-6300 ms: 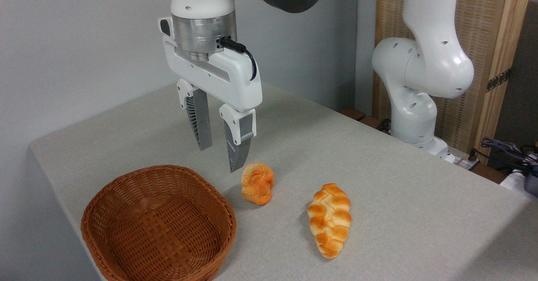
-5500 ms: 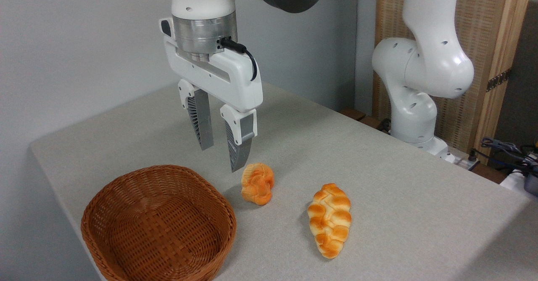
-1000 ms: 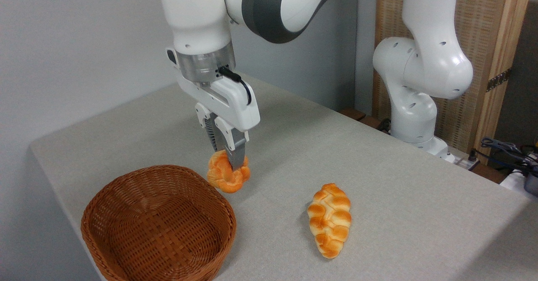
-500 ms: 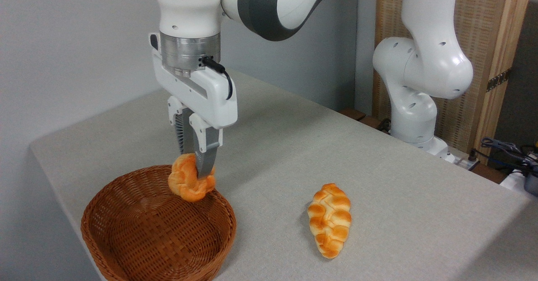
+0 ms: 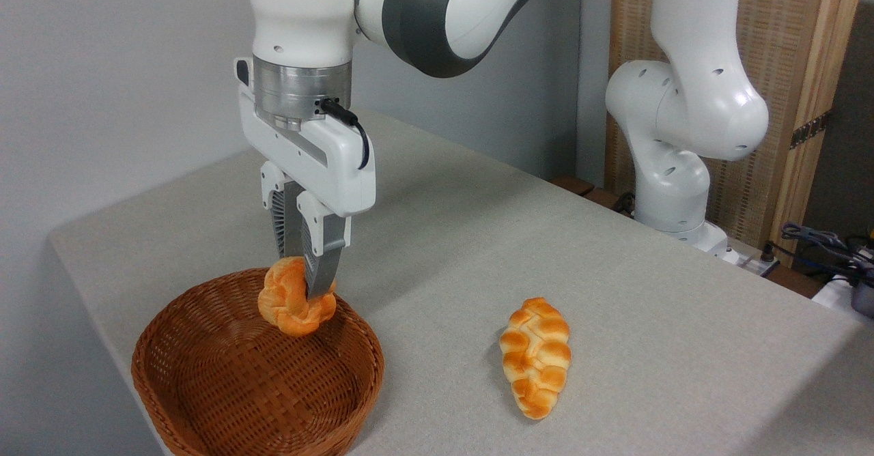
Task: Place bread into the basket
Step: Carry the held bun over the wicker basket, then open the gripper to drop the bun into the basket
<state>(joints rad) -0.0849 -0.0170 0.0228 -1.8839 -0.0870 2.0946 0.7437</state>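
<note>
Nearest the camera, at the lower left corner of the table (image 5: 614, 292), sits the basket (image 5: 205, 388), a shallow brown wicker bowl with its woven floor bare and its near rim running off the bottom edge of the frame. Just above its far right part hangs the bread (image 5: 290, 302), the small knotted orange-golden bun, clear of the wicker and held in the air over the basket's inner space, close to the back rim. The gripper (image 5: 307, 285) has its two grey fingers drawn tight together on the bun from above, the nearer finger (image 5: 321, 265) pressed into the bun's right side so that the bun bulges out to the left of it. To the right, well apart from the basket and lying flat on the grey tablecloth, is the braided loaf (image 5: 536, 357), longer and tapered, its narrow end pointing toward the camera. Above the bun the white gripper body and silver wrist flange rise straight up into the arm (image 5: 437, 12), which bends across the top of the frame. Farther back on the right stands the arm's white base column (image 5: 683, 135) at the table's far edge, in front of a woven wooden panel (image 5: 792, 67), with a tangle of cables (image 5: 819, 244) at the right border.
</note>
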